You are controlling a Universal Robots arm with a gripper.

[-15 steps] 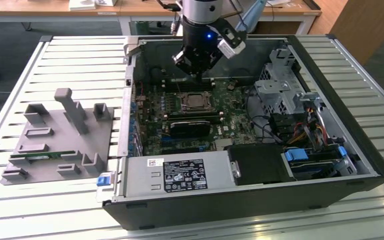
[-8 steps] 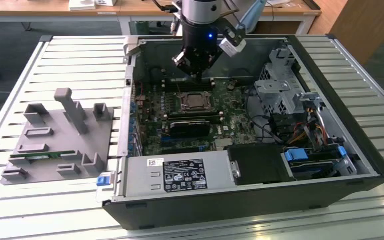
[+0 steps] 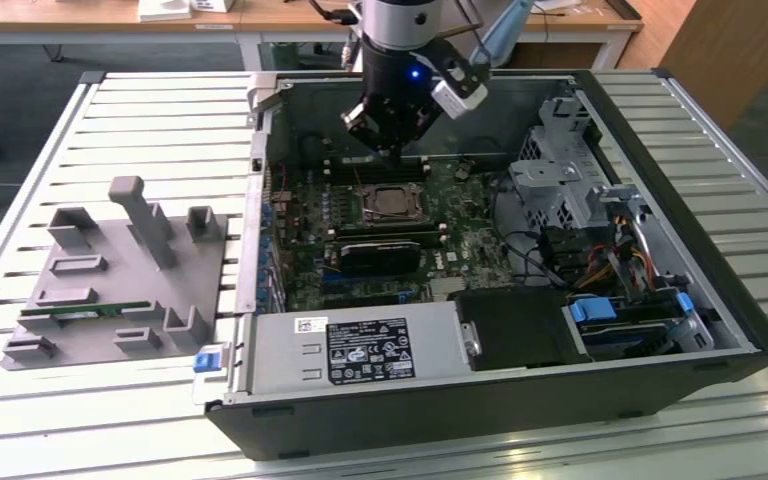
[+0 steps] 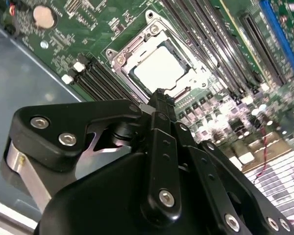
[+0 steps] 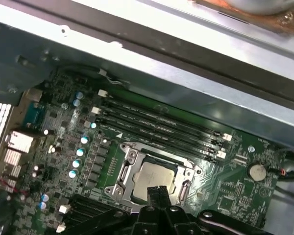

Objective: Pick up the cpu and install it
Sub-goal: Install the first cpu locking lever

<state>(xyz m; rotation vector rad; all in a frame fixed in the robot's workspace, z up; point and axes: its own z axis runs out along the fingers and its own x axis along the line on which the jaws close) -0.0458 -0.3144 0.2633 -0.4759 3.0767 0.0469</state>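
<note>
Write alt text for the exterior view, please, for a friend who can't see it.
A robot arm's gripper hangs inside an open computer case, just above the cpu sitting in its socket on the green motherboard. A grey tray lies on the slatted table at the exterior view's left.

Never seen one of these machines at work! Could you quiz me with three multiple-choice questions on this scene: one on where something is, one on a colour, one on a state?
1. Where is the cpu?
A. In the motherboard socket
B. On the grey tray
C. On the slatted table

2. What colour is the motherboard?
A. Red
B. Green
C. White

3. How are the end effector fingertips?
A. Spread wide
B. Clamped on a cable
C. Closed together, holding nothing

Answers:
1 A, its silvery top sits inside the socket frame in both wrist views.
2 B, the board is green around the socket.
3 C, the fingertips meet just above the cpu with nothing between them.
</note>
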